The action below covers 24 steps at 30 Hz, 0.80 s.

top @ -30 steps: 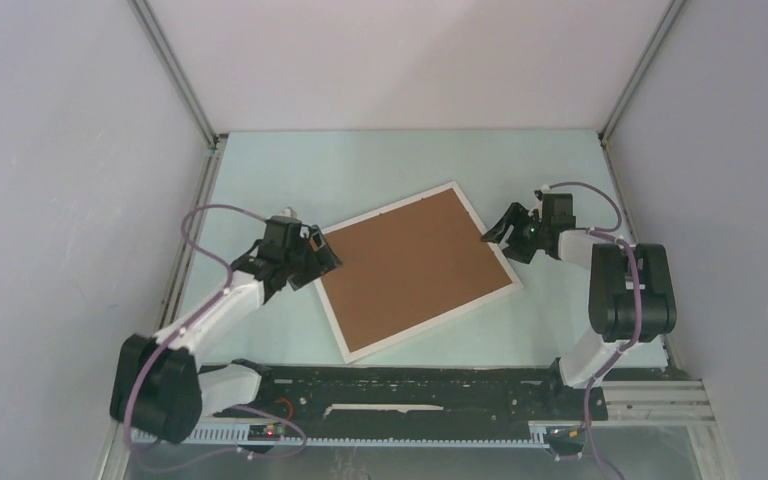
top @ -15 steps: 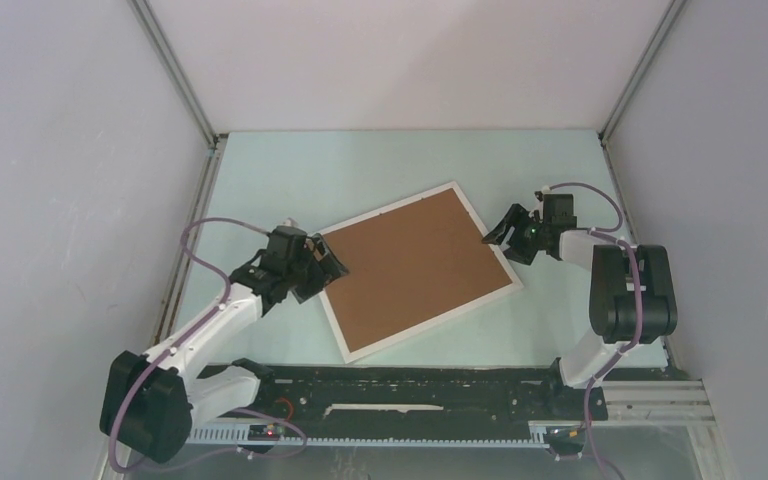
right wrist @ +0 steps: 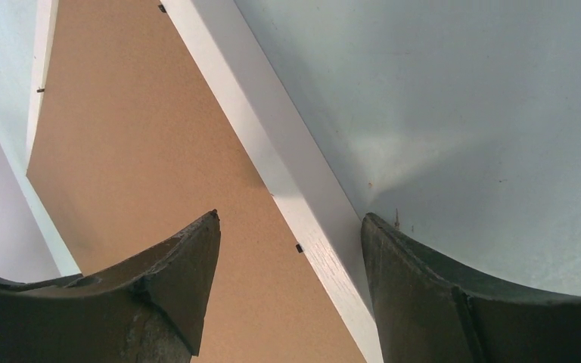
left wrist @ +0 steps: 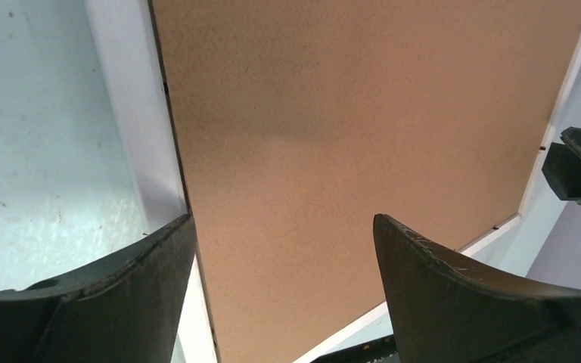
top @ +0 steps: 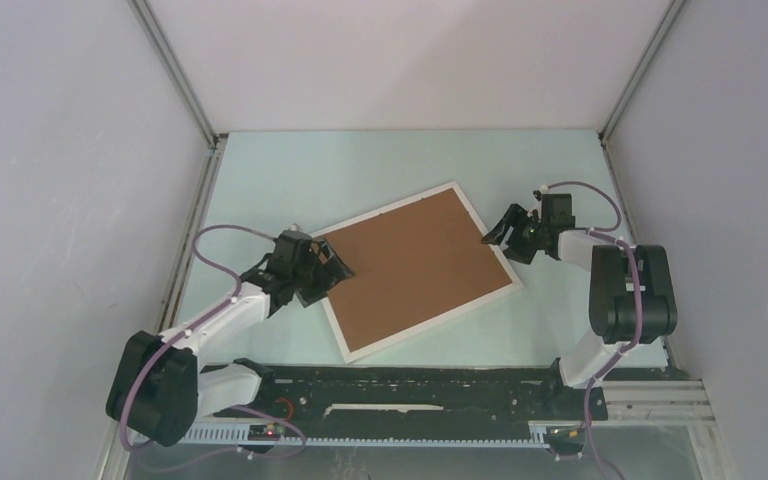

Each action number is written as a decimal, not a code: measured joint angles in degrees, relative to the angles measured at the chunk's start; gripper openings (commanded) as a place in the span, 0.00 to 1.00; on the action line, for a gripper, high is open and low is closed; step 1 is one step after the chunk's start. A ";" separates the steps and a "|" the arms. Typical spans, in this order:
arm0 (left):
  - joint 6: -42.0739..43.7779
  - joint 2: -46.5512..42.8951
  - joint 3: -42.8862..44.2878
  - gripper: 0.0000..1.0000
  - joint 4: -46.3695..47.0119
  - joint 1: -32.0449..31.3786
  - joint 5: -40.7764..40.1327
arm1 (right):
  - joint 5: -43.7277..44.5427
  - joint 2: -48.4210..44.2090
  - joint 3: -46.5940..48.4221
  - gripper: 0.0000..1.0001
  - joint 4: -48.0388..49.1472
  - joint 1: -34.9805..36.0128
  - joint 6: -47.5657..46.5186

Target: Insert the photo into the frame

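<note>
The frame (top: 432, 323) is plain white, with tiny black clips (right wrist: 299, 247) dotted along its inner edge. Inside the frame, the backing board (top: 415, 265) is an even matte brown, finely speckled, with no print. Around the frame, the table (top: 360, 170) is pale mint green and faintly mottled. At the frame's two side edges, the left gripper (top: 332, 268) and right gripper (top: 495, 233) are black. The left arm (top: 215, 318) and right arm (top: 588, 352) are white with black joints and carry purple cables (top: 210, 240). Beyond the frame, the walls (top: 60, 150) are pale grey-lilac.
</note>
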 measured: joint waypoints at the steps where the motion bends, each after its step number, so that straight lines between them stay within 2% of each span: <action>1: 0.04 -0.04 -0.22 0.87 0.66 0.07 0.26 | 0.20 0.00 0.00 0.75 0.15 0.17 -0.20; 9: 1.40 0.70 -0.50 0.88 4.81 -1.07 0.85 | 2.16 0.00 0.00 0.74 1.68 0.31 -1.49; 14: 3.26 0.02 -0.50 0.88 4.63 -4.72 -1.18 | 3.37 0.11 0.00 0.73 2.80 0.31 -1.86; 24: 3.85 -2.64 -0.39 0.88 2.95 -7.58 -4.42 | 3.61 0.31 0.00 0.73 3.34 0.31 -1.88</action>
